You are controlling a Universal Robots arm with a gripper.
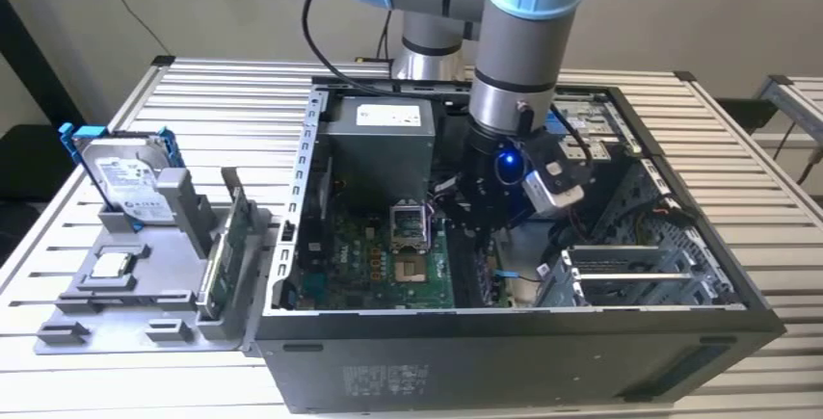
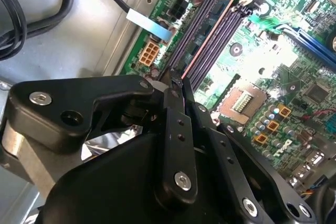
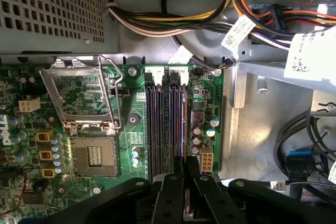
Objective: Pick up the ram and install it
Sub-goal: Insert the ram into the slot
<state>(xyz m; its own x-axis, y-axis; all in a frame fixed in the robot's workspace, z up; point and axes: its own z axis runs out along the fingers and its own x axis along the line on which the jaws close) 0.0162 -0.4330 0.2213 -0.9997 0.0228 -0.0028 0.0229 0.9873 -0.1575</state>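
The ram [image 3: 184,124] is a long thin dark stick standing on edge in the outermost of the memory slots [image 3: 157,129] on the green motherboard [image 3: 131,145]. In the second wrist view the ram [image 2: 212,27] shows as a narrow strip with a coppery edge running away from the fingers. My gripper [image 3: 185,166] is shut on the near end of the stick, one black finger on each side. In the exterior view the gripper [image 1: 469,215] reaches down inside the open computer case [image 1: 515,361], over the motherboard [image 1: 385,270].
An open processor socket [image 3: 94,156] with its raised metal frame lies beside the slots. Bundled cables [image 3: 173,22] and the power supply [image 1: 380,144] crowd the case's far side. On the exterior view's left, a grey tray [image 1: 122,308] holds a hard drive [image 1: 125,183] and an upright green board [image 1: 231,250].
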